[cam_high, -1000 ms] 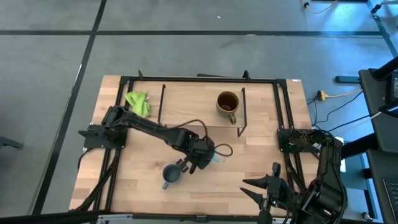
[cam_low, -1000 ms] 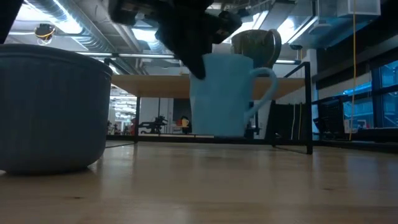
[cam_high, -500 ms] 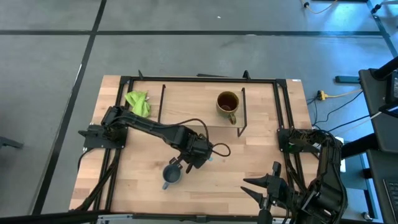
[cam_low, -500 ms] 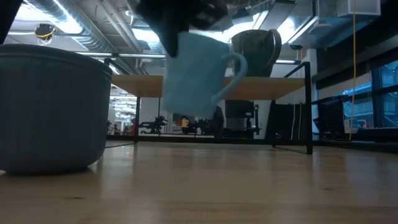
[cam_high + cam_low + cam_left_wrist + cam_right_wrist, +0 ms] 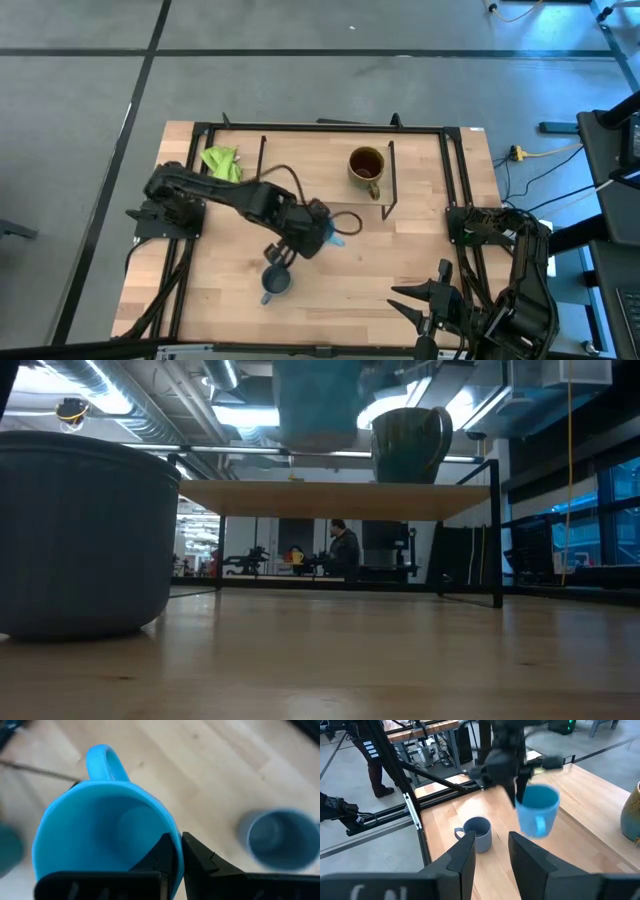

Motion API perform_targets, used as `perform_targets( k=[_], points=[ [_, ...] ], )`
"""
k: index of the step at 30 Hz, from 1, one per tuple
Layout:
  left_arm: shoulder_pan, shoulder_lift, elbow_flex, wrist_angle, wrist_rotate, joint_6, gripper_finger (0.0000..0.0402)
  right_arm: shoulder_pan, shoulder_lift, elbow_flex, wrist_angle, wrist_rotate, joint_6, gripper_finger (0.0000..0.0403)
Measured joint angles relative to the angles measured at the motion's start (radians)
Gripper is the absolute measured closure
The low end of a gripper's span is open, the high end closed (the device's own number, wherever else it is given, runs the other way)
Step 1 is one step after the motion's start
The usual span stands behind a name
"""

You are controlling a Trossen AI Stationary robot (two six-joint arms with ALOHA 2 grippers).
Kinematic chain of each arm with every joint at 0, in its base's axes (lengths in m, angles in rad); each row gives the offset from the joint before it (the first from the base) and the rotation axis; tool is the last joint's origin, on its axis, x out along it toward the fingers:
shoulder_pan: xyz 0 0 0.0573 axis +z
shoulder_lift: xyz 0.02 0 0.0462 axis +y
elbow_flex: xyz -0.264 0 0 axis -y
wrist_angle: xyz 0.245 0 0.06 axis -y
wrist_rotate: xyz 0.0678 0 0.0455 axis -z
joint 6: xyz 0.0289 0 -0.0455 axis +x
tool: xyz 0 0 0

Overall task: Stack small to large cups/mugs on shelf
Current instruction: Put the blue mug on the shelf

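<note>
Clamping the rim of the sky-blue mug (image 5: 102, 840), the left claw (image 5: 322, 236) is carrying it clear of the wooden table (image 5: 400, 270), higher than a second ago, while the grey-blue mug (image 5: 276, 283) is sitting below, the brown mug (image 5: 366, 166) is resting on the shelf (image 5: 340, 500), the right claw (image 5: 491, 851) is waiting part-open at the table's right edge, and a person (image 5: 343, 546) is standing in the room behind.

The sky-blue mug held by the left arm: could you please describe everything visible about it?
The sky-blue mug is a smooth, glossy-looking cup with one loop handle and an empty interior. It hangs upright in the air above the tabletop, lifted clear of the wood, with the left pincer shut on its rim, one finger inside and one outside. The small grey-blue mug stands apart on the table below it. Nothing else touches it.
</note>
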Motion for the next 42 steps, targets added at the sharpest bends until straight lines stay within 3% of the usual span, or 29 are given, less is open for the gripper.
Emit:
perform_targets(
  k=[5,16,25,35,42],
  points=[
    [0.031,-0.053,0.000,-0.015,-0.093,0.161,0.0385,0.000,0.000,0.000,0.000,0.000,0.000,0.0285],
    [0.178,-0.060,-0.001,-0.063,-0.096,0.430,0.0385,0.000,0.000,0.000,0.006,0.000,0.047,0.0285],
    [0.252,-0.071,-0.001,-0.087,-0.031,0.538,0.0385,0.000,0.000,0.000,-0.004,0.001,0.045,0.0285],
    [0.348,-0.071,-0.043,-0.055,0.005,0.594,0.0385,-0.005,0.000,0.000,-0.004,0.087,0.042,0.0285],
    [0.394,-0.071,-0.051,-0.019,0.059,0.594,0.0384,-0.056,0.003,0.001,0.021,0.086,0.042,0.0285]
  ],
)
